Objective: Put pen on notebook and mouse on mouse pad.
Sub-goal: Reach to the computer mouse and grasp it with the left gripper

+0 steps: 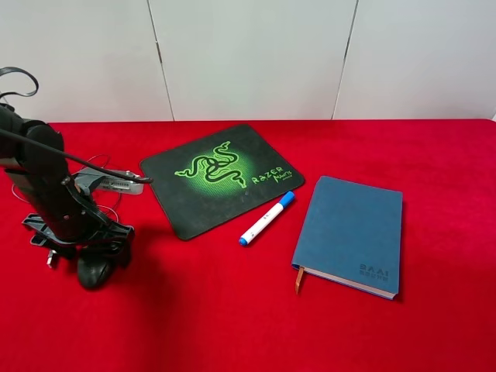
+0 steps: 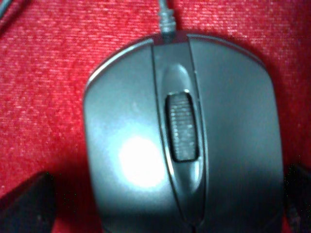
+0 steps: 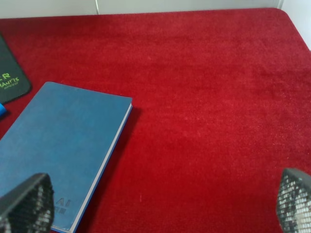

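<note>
Red cloth tabletop [image 1: 232, 333]: dark grey oval mouse [image 2: 131, 121] left of black green-logo mouse pad [image 1: 221, 178].
Left gripper [image 2: 160, 206] spread astride mouse; right gripper [image 3: 160, 204] wide, empty; white blue-capped pen [image 1: 266, 218] diagonal, cap far-right, between pad and blue-grey notebook [image 1: 353, 232].

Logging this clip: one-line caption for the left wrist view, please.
Open left gripper straddles the dark mouse on red cloth, cable leading away.

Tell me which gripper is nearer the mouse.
Left. The left gripper straddles the mouse, a finger on each side; the right gripper hangs by the notebook, away from the mouse.
</note>
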Controlling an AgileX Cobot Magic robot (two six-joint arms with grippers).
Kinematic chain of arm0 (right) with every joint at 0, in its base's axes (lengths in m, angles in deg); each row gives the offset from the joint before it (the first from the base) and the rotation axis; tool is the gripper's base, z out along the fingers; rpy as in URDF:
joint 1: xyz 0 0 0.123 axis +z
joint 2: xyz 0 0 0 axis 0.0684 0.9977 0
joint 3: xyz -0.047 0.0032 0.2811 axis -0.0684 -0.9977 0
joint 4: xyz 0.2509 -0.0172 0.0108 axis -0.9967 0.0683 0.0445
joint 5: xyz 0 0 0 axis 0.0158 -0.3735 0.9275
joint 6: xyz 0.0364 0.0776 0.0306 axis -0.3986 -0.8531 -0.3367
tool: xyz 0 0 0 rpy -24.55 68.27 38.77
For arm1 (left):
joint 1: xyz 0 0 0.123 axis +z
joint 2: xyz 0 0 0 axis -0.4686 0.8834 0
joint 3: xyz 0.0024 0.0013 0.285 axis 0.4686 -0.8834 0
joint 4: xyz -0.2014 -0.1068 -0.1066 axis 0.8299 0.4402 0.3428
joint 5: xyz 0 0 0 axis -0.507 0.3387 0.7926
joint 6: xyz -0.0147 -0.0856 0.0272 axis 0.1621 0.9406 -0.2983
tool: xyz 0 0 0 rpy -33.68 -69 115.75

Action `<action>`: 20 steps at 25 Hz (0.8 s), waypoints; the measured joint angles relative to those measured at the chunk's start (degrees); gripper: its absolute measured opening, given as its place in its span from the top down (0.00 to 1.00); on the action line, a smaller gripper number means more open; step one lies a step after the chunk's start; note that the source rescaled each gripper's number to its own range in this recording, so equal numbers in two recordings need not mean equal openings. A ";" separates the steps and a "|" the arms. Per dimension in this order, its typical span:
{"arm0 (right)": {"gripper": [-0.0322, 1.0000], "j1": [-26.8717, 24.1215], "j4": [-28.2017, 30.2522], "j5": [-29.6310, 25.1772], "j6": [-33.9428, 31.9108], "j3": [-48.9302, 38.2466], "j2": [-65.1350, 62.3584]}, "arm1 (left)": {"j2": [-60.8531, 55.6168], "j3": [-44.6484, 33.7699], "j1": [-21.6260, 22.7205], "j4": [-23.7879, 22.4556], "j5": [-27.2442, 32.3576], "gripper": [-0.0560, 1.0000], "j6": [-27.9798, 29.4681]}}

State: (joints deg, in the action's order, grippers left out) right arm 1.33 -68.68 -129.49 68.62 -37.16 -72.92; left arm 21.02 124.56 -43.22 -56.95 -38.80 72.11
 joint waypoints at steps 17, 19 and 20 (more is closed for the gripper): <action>0.00 0.00 0.00 0.00 0.00 0.00 0.00 | 0.00 0.00 0.00 -0.18 -0.25 0.95 0.03; 0.00 0.00 0.00 0.00 0.00 0.00 0.00 | -0.13 0.00 0.00 -0.18 -0.25 0.95 0.03; 0.00 0.00 0.00 0.00 0.00 0.00 0.00 | -0.32 0.00 0.00 -0.11 -0.20 0.95 0.03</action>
State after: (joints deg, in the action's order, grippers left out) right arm 1.33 -68.68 -129.49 68.62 -37.16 -72.92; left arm 20.70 124.56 -43.22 -57.06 -39.00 72.14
